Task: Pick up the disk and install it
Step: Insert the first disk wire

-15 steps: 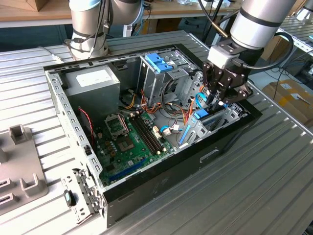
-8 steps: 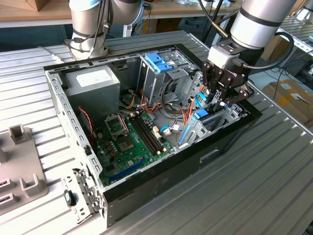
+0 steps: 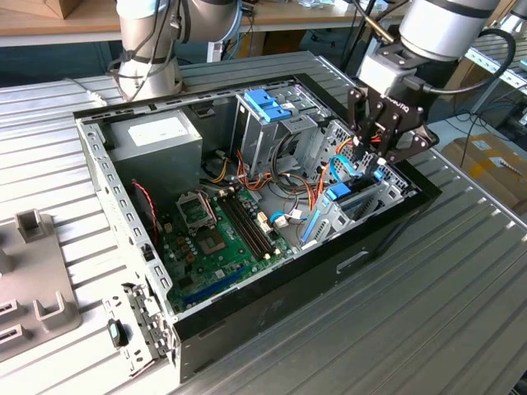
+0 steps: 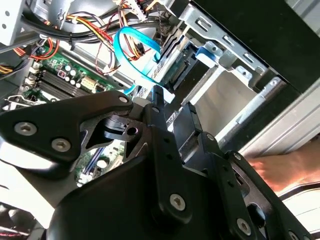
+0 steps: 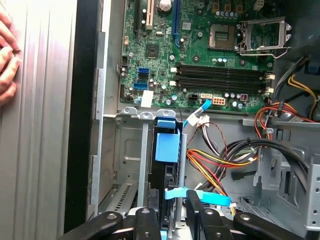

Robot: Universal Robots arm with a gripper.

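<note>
Gripper (image 5: 175, 205), hold not determinable, is positioned at the disk (image 5: 166, 146), which is judged largely seated in the bay (image 5: 127, 150); full seating unconfirmed.

An open black computer case (image 3: 362, 247) lies on the middle of the ribbed metal table (image 3: 445, 321). Inside, a green circuit board (image 3: 216, 234) covers its floor, a grey power box (image 3: 156, 136) fills one corner, and a bare blue bracket (image 3: 268, 104) tops a metal cage. Grey holders (image 3: 37, 271) sit at the table's edge on the exterior view's left.
</note>
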